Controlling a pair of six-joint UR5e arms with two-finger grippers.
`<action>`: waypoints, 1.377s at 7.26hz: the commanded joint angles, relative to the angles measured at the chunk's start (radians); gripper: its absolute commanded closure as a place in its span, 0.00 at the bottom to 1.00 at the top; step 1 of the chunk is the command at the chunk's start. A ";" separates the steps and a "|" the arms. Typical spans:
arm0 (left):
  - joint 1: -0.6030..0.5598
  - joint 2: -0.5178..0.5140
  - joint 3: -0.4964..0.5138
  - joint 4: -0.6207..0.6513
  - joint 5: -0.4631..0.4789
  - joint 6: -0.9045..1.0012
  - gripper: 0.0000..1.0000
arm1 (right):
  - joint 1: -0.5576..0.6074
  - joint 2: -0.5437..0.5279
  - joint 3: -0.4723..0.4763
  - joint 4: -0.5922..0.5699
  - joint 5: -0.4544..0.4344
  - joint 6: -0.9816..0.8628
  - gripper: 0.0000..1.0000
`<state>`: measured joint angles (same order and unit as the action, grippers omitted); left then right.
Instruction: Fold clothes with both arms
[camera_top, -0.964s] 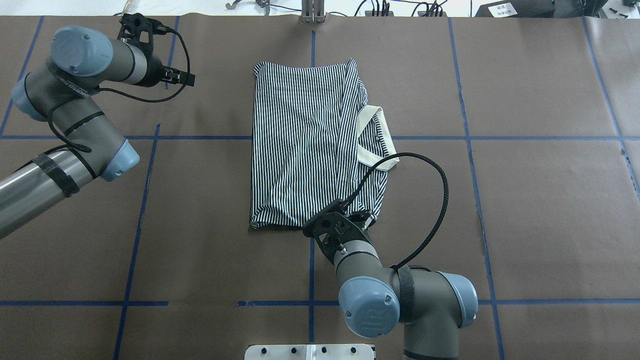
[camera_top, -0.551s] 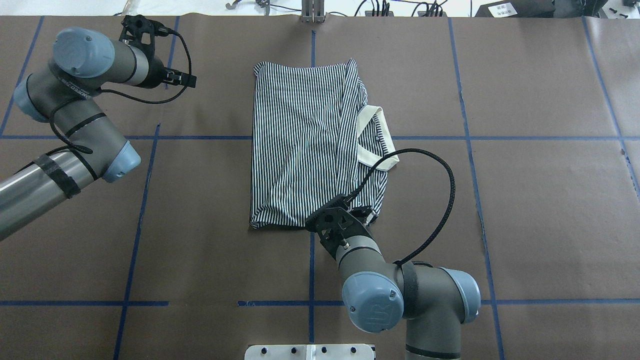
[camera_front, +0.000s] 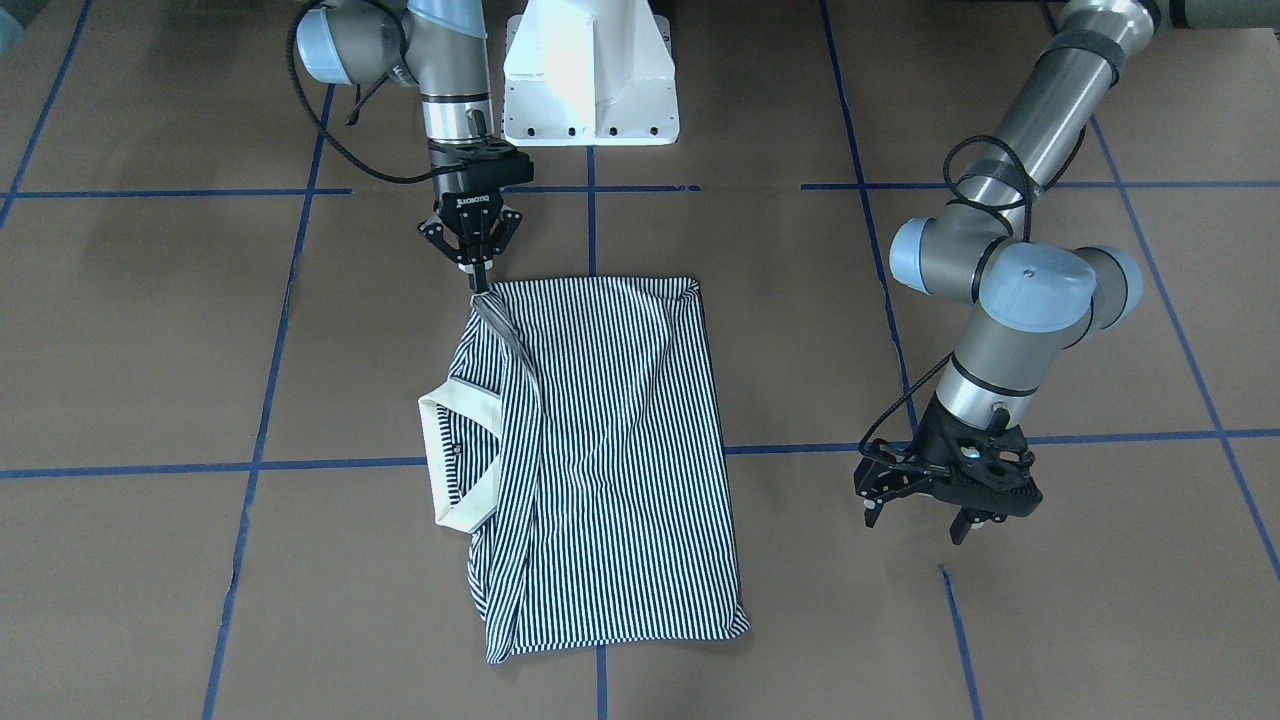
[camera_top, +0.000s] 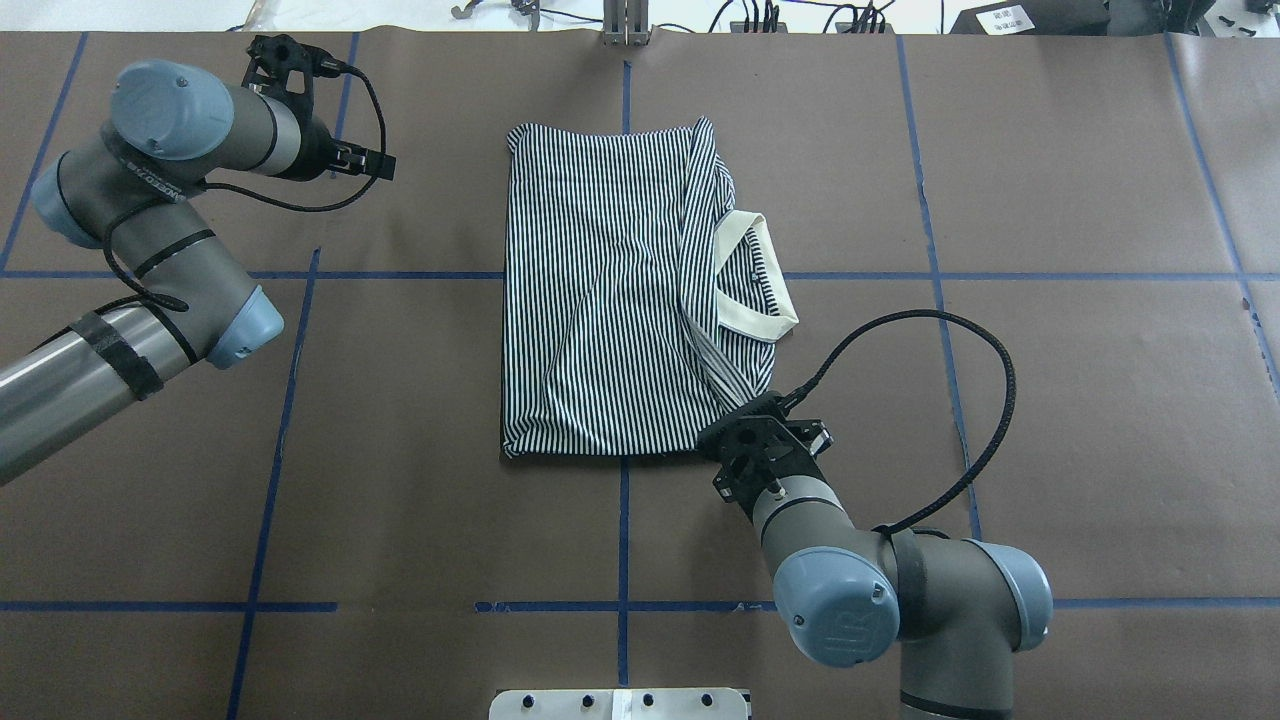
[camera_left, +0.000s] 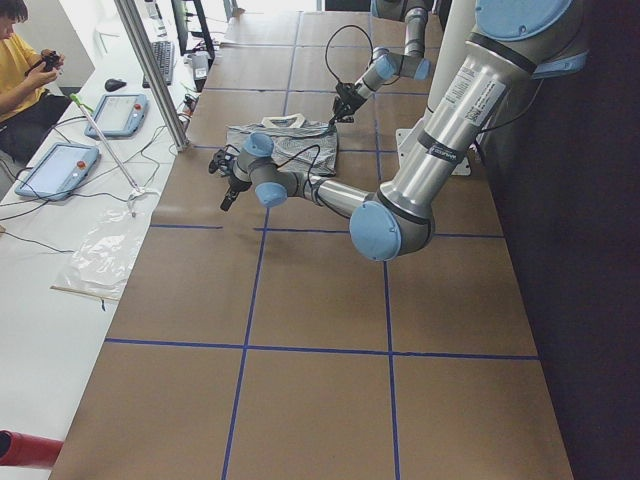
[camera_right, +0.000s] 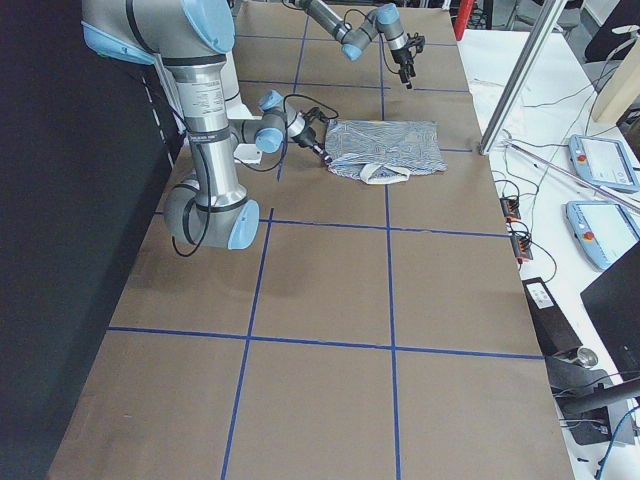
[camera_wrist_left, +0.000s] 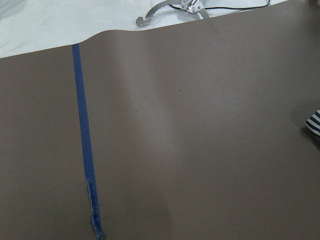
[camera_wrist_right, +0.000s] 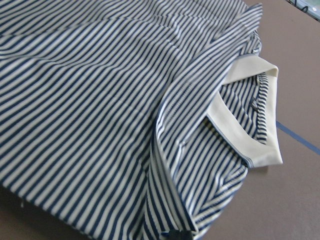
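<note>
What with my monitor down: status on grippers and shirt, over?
Right gripper shut on polo shirt corner. Left gripper open, clear of cloth. Shirt folded, flat. No obstruction seen.

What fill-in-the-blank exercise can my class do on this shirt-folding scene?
1. The shirt is patterned with thin ___.
2. The right gripper pinches one ___ of the shirt.
3. The left gripper, off to the side, holds ___.
4. The tape lines on the table are ___.
Missing words: stripes; corner; nothing; blue.
</note>
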<state>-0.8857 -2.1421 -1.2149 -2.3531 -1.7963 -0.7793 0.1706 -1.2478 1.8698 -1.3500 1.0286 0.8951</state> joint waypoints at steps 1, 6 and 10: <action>0.002 0.001 0.000 0.000 0.000 0.000 0.00 | -0.034 -0.032 0.014 0.000 -0.002 0.144 0.01; 0.002 0.001 0.000 0.000 0.000 -0.002 0.00 | 0.158 0.049 0.042 0.043 0.244 0.173 0.00; 0.004 0.008 -0.017 0.000 -0.002 -0.043 0.00 | 0.306 0.315 -0.287 0.064 0.412 0.200 0.63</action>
<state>-0.8823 -2.1378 -1.2238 -2.3531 -1.7976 -0.8183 0.4491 -1.0106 1.6848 -1.2986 1.4122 1.0872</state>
